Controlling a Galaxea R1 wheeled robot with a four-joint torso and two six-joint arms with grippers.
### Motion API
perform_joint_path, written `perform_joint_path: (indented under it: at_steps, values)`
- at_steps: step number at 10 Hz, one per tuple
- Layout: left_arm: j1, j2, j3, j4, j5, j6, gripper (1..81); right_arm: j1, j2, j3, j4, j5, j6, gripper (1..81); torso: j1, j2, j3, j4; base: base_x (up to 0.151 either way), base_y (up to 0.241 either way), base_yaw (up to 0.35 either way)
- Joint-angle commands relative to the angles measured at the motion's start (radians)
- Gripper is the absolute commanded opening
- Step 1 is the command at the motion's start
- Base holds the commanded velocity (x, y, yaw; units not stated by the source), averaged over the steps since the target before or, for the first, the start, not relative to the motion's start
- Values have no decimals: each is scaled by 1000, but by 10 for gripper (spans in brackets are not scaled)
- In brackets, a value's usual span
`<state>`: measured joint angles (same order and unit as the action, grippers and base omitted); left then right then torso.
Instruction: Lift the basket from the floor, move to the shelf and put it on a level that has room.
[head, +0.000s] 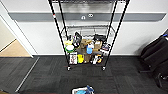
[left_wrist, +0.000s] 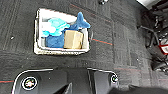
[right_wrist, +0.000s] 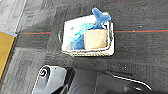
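The basket (head: 82, 90) stands on the floor (head: 50, 75), at the near edge of the head view, in front of the shelf (head: 57, 30). It is a small beige woven basket (left_wrist: 62, 48) with white lining; blue cloth (left_wrist: 56, 27) and a brown box (left_wrist: 73, 39) show above its rim. Both wrist views look down on the basket (right_wrist: 87, 52) from above, and nothing touches it. The shelf stands against the white wall on small wheels. A bare wire level (head: 87, 31) lies above a low tier crammed with boxes and bottles (head: 86, 50).
Black chairs (head: 155, 55) stand at the right by the wall, and their legs (left_wrist: 155, 37) are well away from the basket. Tan wooden flooring (head: 13, 48) begins at the left past a white corner. Carpet lies between the basket and the shelf.
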<state>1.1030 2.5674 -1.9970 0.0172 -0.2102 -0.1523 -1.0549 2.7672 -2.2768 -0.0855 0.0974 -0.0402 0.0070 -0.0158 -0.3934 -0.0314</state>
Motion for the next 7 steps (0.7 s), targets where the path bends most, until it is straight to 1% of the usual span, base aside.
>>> perform_joint_path:
  at_steps: [1, 2, 4, 7]
  values:
    - [-42, -35, 9, -26, 38, -10, 811, 60, -18, 17, 9, -42, 2, 811, 0, 0, 0, 0, 0, 0, 0]
    - [-42, -41, 13, -26, 37, -10, 811, 60, -18, 17, 12, -42, 0, 811, 65, -101, 0, 0, 0, 0, 0]
    - [-42, -41, 6, -37, 35, -13, 811, 55, -18, 17, 12, -42, 0, 811, 85, -134, 0, 0, 0, 0, 0]
    - [-42, -36, -2, -65, 38, -30, 811, 52, -15, 16, 12, -42, 2, 811, 148, -235, 0, 0, 0, 0, 0]
